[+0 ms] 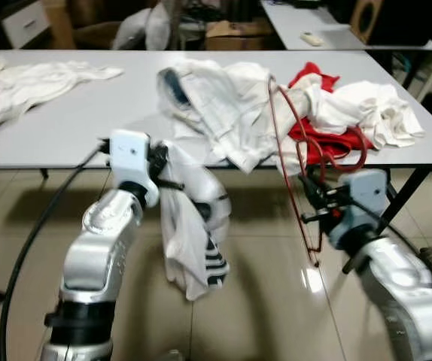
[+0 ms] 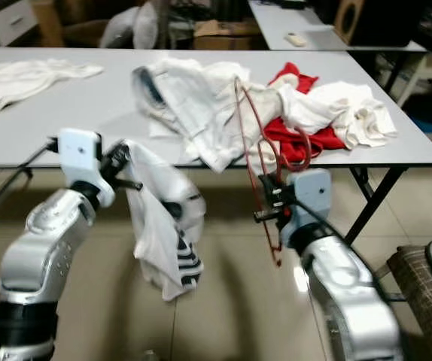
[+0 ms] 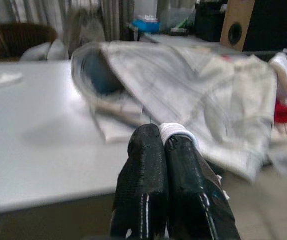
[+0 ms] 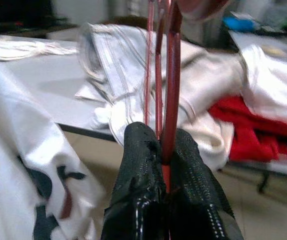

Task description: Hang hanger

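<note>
Head views: the left gripper [image 1: 158, 162], in front of the table [image 1: 65, 128], holds a white garment [image 1: 190, 241] that hangs below the table edge. The right gripper [image 1: 311, 203] holds the red hanger [image 1: 295, 150], which rises before the clothes pile [image 1: 276, 105] on the table.

Left wrist view: the jaws are pressed together on a fold of white cloth.

Right wrist view: the jaws are clamped on the hanger's wire.

The step seems to be dressing the hanger; next, the hanger's arm should be guided into the garment's neck.

Long grey table [image 1: 65, 128], glossy beige tiled floor [image 1: 261, 301], second table [image 1: 291, 19] behind, cardboard boxes [image 1: 231, 30]
</note>
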